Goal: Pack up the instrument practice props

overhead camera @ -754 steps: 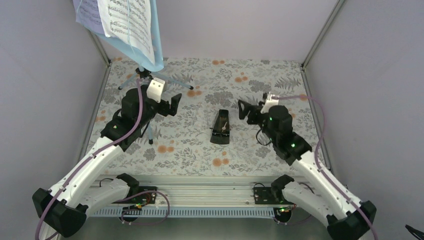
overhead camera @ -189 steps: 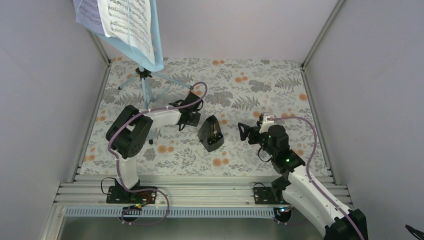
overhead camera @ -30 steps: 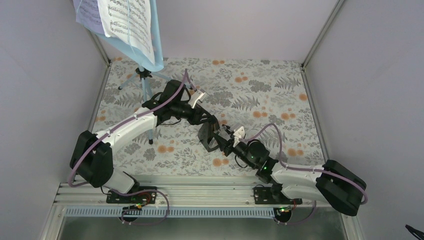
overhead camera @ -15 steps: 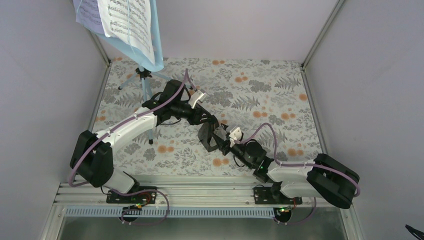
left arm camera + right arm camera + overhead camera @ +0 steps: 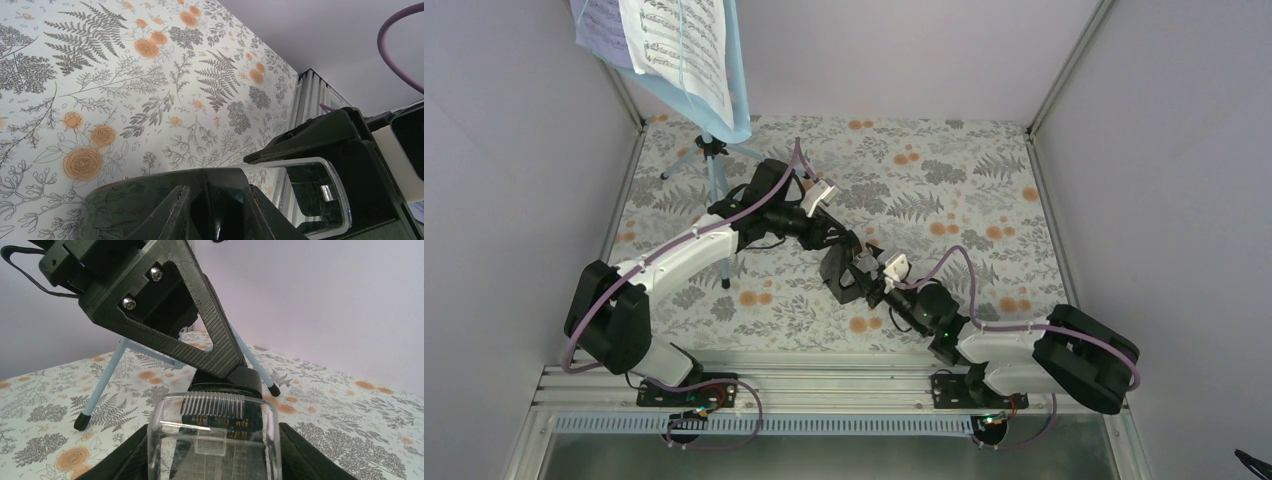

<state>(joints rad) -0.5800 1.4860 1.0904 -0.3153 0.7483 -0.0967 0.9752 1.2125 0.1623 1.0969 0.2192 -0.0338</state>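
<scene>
The black pyramid metronome point(image 5: 836, 283) stands mid-table on the floral cloth. My left gripper point(image 5: 846, 250) comes in from the far left and is shut on its top; in the left wrist view the black body point(image 5: 140, 200) sits between the fingers of that gripper point(image 5: 216, 200). My right gripper point(image 5: 864, 278) is shut on the metronome's clear cover point(image 5: 215, 415), a finger on each side of it. The cover's rim point(image 5: 280, 164) juts out beside the body. At the back left stands the light blue music stand point(image 5: 714, 170) with white sheet music point(image 5: 679, 45) and a lavender page point(image 5: 599, 25).
The stand's thin legs point(image 5: 102, 385) spread on the cloth just behind the metronome. Grey walls close in the left, back and right. An aluminium rail point(image 5: 824, 385) with both arm bases runs along the near edge.
My right gripper has moved down and left, closer against the metronome's front. The left arm has moved down too, and the metronome has turned and shifted a little to the left.
</scene>
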